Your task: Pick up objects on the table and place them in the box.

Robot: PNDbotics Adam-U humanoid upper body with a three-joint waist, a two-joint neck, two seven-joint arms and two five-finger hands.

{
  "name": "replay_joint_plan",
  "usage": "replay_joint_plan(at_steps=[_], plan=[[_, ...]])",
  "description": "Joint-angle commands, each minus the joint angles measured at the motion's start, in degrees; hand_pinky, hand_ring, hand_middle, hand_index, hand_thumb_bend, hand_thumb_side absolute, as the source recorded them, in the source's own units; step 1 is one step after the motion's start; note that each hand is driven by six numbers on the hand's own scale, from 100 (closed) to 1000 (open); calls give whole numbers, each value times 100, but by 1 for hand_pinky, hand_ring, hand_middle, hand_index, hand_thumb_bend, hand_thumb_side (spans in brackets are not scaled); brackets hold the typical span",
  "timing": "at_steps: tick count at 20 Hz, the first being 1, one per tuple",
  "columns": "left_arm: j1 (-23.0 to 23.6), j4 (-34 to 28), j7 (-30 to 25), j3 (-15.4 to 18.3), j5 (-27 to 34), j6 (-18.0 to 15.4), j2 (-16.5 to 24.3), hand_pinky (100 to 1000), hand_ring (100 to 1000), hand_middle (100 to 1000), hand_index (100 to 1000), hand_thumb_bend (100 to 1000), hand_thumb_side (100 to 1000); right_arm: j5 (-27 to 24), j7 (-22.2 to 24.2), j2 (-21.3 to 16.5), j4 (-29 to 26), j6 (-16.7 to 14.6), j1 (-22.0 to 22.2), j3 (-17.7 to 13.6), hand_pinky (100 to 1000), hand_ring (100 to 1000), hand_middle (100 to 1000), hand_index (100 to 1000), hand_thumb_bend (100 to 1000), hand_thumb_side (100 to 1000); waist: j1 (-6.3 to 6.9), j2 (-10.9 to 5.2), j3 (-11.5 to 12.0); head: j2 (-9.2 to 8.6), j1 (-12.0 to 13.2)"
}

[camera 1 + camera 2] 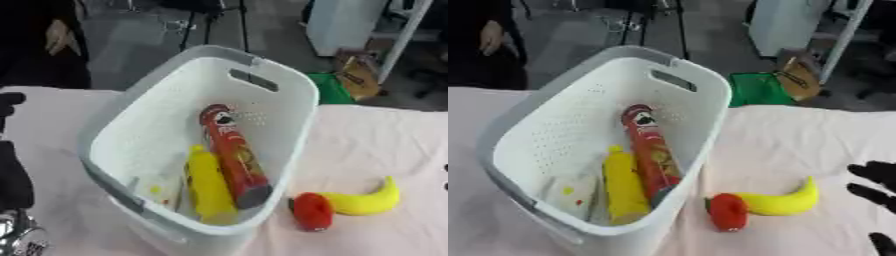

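A tall white perforated plastic basket [289, 107] with grey handle rims stands on the table [385, 145], which is covered in a pale pink cloth. Inside the basket a red cylindrical crisp can [233, 152] lies slanted along the bottom, its dark end toward the near wall. Just beside it on the robot's left lies a yellow plastic squeeze bottle [208, 185], touching the can along its side, and further left a small flat whitish packet [157, 190] with yellow marks leans against the basket wall. Outside the basket, on the table near its right front corner, a red rounded toy fruit [312, 211] lies touching the end of a yellow toy banana [363, 200], which curves upward to the right. The right robot hand [875, 187] shows at the right edge of the right eye view, black fingers spread and straight, holding nothing, apart from the banana. The left robot hand [9, 102] shows only as a dark shape at the left edge of the left eye view, and whether its fingers are spread or curled cannot be told.
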Motion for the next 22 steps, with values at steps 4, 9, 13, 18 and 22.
replay_joint_plan(at_steps=[4,9,13,18,22], plan=[[-58,-70,-36,-28,31,31,83,571,437,550,626,100,904,-866,-3,-419,660,178,-547,-282,841,942,981,1000,100,940,-17,-173,18,25,-38],[-59,-70,-51,-45,44,55,77,571,437,551,626,100,904,-1248,109,-501,1123,-81,-976,-243,852,950,982,1000,100,934,-29,-172,70,8,-68],[-68,-70,-76,-74,79,62,57,572,438,552,627,100,905,-1315,199,-532,1103,-289,-1230,-93,859,957,986,1000,100,925,-29,-166,103,0,-118],[-89,-70,-121,-107,127,77,19,572,438,553,627,100,905,-1261,367,-542,976,-558,-1572,155,886,980,1000,1000,141,910,-19,-163,197,-10,-261],[-104,-70,-161,-136,174,93,-23,572,440,553,627,100,905,-1089,805,-500,774,-966,-1903,481,929,1000,1000,1000,193,880,-4,-168,272,-20,-392]])
